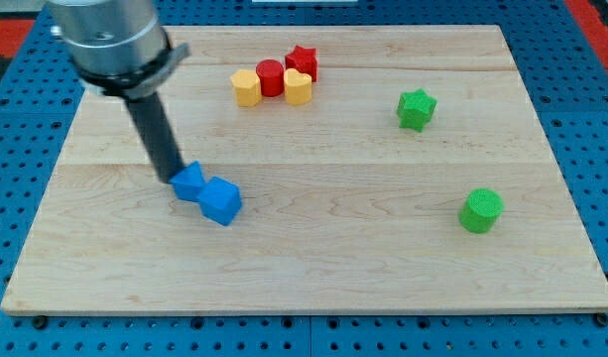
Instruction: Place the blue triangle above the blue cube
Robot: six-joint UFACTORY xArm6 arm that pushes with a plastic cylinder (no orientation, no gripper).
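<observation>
The blue triangle (188,182) lies on the wooden board at the view's left, touching the upper-left side of the blue cube (221,201). My tip (175,179) is at the triangle's left edge, touching it or nearly so. The rod rises from there up and to the left to the grey arm end at the view's top left.
A cluster at the view's top centre: yellow hexagon (246,87), red cylinder (271,77), yellow heart (298,87), red star (303,61). A green star (416,109) sits at upper right and a green cylinder (480,210) at lower right. The board's edge (304,309) meets blue pegboard.
</observation>
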